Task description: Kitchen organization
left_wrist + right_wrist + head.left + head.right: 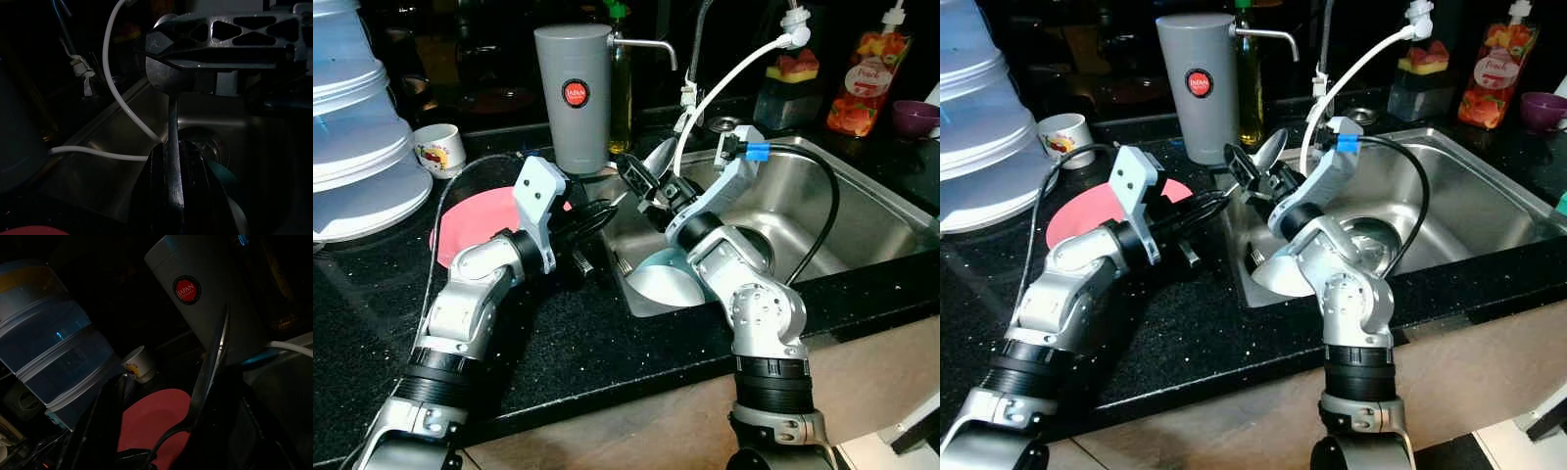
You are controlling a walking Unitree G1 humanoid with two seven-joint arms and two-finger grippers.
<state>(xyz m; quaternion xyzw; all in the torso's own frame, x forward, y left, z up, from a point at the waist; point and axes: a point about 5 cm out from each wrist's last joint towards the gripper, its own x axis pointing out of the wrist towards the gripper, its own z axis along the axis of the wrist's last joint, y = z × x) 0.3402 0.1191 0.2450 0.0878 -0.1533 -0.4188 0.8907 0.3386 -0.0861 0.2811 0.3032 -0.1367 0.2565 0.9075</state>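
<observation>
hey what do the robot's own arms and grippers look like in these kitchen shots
Both arms are silver metal segments joined by black ribbed bands. The left gripper and right gripper each have two long black fingers behind a pale grey wrist bracket. A black cable loops off each wrist; the right one's cable plugs in through a blue connector.

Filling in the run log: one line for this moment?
left pincer: shut on spoon handle | right pincer: at spoon bowl | over sink edge

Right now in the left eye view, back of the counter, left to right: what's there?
Stacked clear containers → white printed cup → grey canister → oil bottle → faucet → juice pouch → purple bowl.
</observation>
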